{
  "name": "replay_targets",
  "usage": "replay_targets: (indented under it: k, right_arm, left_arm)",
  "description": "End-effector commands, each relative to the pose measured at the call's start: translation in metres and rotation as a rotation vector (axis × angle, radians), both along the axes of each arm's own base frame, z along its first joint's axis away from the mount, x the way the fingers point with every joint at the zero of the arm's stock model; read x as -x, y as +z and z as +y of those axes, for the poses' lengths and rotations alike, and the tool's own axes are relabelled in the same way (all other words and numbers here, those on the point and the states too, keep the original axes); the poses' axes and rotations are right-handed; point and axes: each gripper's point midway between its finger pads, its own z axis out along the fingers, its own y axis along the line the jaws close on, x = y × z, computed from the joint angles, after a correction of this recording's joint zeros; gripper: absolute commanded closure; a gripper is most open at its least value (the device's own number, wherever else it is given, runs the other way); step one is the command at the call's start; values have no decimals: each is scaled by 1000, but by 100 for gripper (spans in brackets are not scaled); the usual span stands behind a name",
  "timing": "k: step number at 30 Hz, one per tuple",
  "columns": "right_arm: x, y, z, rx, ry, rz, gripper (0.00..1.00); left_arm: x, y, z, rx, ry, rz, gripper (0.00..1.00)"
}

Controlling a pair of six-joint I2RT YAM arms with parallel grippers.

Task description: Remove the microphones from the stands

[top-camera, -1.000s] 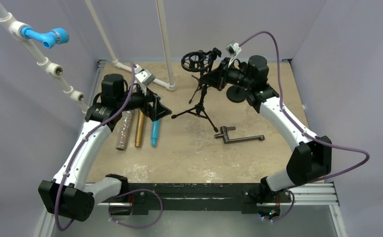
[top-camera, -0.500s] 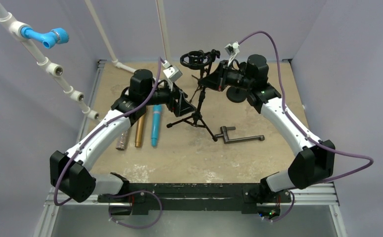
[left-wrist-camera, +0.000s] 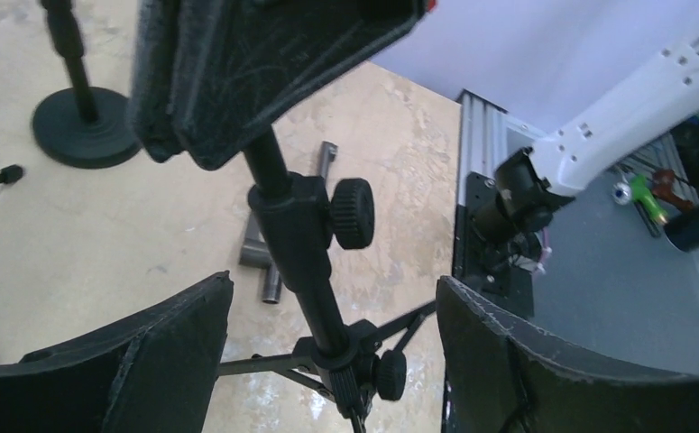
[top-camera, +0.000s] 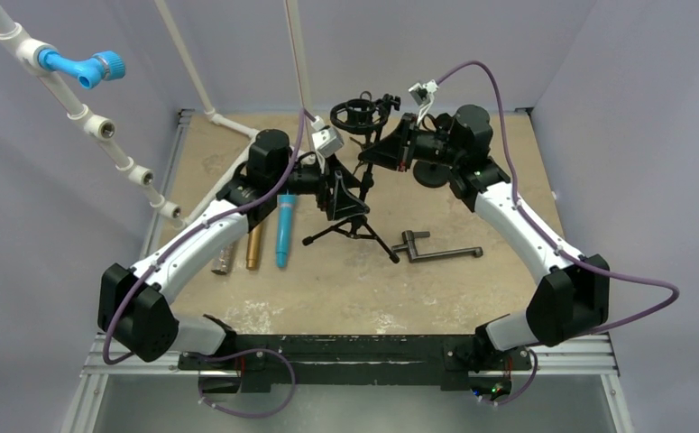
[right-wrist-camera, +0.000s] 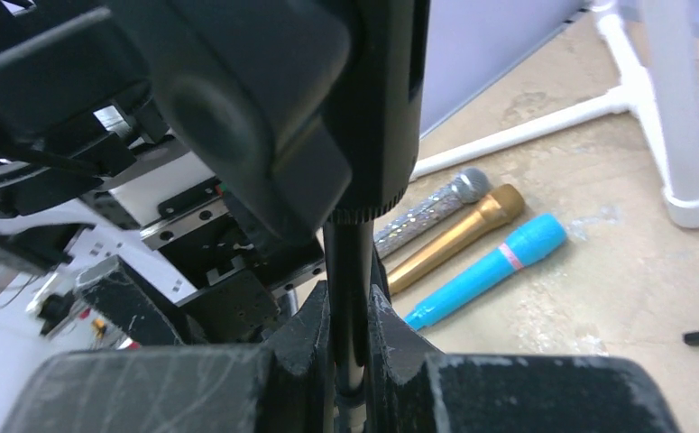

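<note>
**Stand gripped, no microphone in either gripper**

So the stand point(top-camera: 355, 225) hangs over mid-table point(top-camera: 327, 289) with its 3 legs in the air. The right gripper point(right-wrist-camera: 347, 307) has its jaws pressed onto the thin upper pole, just under a thicker black sleeve point(right-wrist-camera: 377, 108). That arm looks to be holding up the stand. Lower down, the left gripper point(left-wrist-camera: 332, 302) has its jaws spread wide. It has 1 finger on each side of the pole near the clamp knob point(left-wrist-camera: 354, 213) and touches nothing.

At the top of the stand is a ring holder point(top-camera: 359, 110). From above it reads as an open ring, and the right wrist view shows part of it. No microphone sits in it.

A silver microphone point(right-wrist-camera: 436, 209), a gold microphone point(right-wrist-camera: 458, 236) and a blue microphone point(right-wrist-camera: 490, 269) lie side by side on the table, left of the stand and apart from both grippers.

By my judgement, no microphone is left to remove from the stand, since the ring is empty.
</note>
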Motion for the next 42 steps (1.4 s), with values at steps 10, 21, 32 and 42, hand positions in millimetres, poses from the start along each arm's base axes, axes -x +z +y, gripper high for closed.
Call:
replay_targets:
  k: [10,21,32,42]
  right_arm:
    - [82,73,-5,-140,341,-314,100]
    - [106,71,3,-158,410,-316,100]
    - [107,74,5,-165,414,-321,100]
    - [77,52,6,-44,269,-254,69]
  left_arm:
    - [73,26,8,93,-383,-68,20]
    - [72,39,-10,142,-443,-16,38]
    - [86,30,-19,129,-517,29,79]
    - [74,23,-13,79,-340,18,100]
